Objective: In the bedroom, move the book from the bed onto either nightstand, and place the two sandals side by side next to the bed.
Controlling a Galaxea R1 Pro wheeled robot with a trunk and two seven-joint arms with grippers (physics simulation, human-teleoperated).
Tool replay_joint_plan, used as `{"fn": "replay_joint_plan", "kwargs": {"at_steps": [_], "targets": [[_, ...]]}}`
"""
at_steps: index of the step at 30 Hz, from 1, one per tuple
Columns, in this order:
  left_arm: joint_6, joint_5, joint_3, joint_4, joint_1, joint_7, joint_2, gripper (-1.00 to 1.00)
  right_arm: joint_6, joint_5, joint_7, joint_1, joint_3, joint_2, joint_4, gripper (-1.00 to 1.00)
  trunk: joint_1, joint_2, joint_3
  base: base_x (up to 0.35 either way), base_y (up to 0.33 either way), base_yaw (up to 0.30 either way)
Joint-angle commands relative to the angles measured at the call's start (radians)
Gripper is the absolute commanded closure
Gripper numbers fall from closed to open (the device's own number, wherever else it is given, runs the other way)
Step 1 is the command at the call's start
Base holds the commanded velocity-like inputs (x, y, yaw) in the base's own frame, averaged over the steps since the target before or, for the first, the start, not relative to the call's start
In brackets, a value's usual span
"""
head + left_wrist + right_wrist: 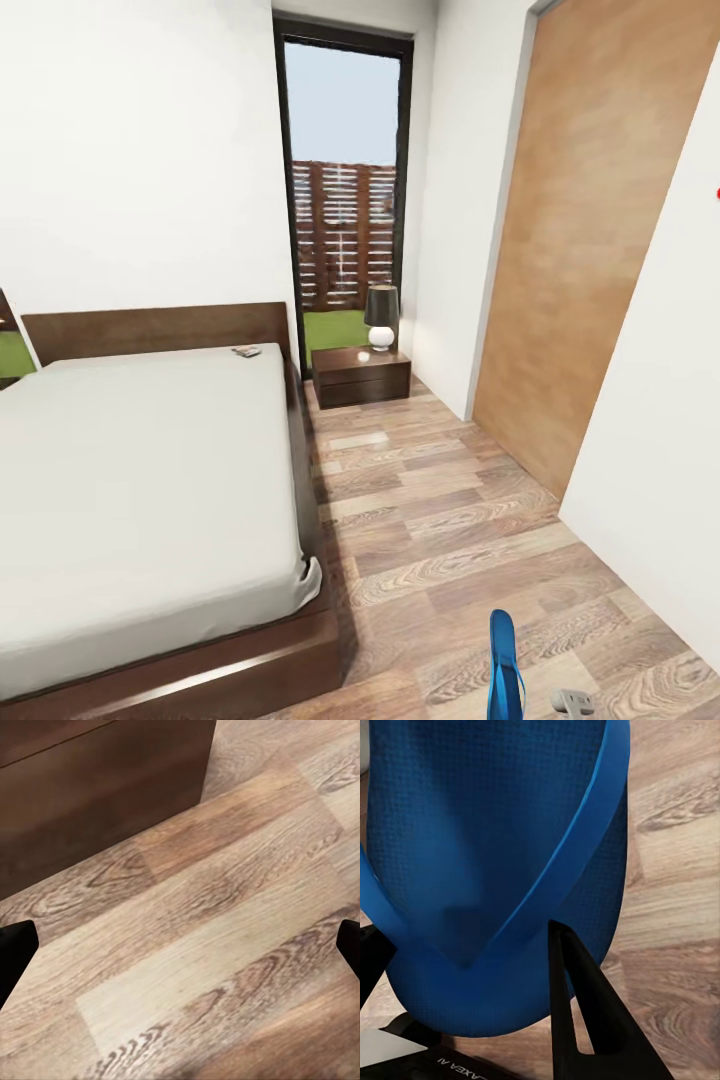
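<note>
right gripper [472, 967] pinches a blue sandal [487, 855] by its end, held up off the wood floor [450, 520] near the bed [140, 470]. left gripper [180, 945] is wide open over bare floor by the bed frame [97, 787]. book [246, 351] lies on the bed by the headboard, nightstand [360, 376] w/ lamp [381, 316] just beside.

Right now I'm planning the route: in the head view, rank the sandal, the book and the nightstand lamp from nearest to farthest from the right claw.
1. Sandal, gripped in the right claw, low in view.
2. Book, on the bed's far corner by the headboard.
3. Lamp, on the nightstand beside the window, slightly beyond.
</note>
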Motion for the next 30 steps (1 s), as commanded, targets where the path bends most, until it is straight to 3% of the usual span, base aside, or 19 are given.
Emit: {"fn": "replay_joint_plan", "kwargs": {"at_steps": [1, 13, 30], "targets": [[-0.004, 0.001, -0.004, 0.0, -0.001, 0.0, 0.001, -1.0, 0.007, -0.008, 0.004, -0.001, -0.001, 0.0, 0.001, 1.0, 0.0, 0.0, -0.001, 0.0, 0.0, 0.009], [-0.003, 0.001, -0.005, 0.0, -0.001, 0.0, 0.001, -1.0, 0.007, -0.008, 0.004, -0.001, -0.001, 0.0, 0.0, 1.0, 0.0, 0.0, -0.001, 0.0, 0.0, 0.029], [-0.003, 0.001, -0.007, 0.0, -0.001, 0.0, -0.002, -1.0, 0.007, -0.008, 0.003, -0.001, -0.001, 0.0, 0.0, 1.0, 0.0, 0.0, -0.001, 0.0, 0.0, 0.243]]}}
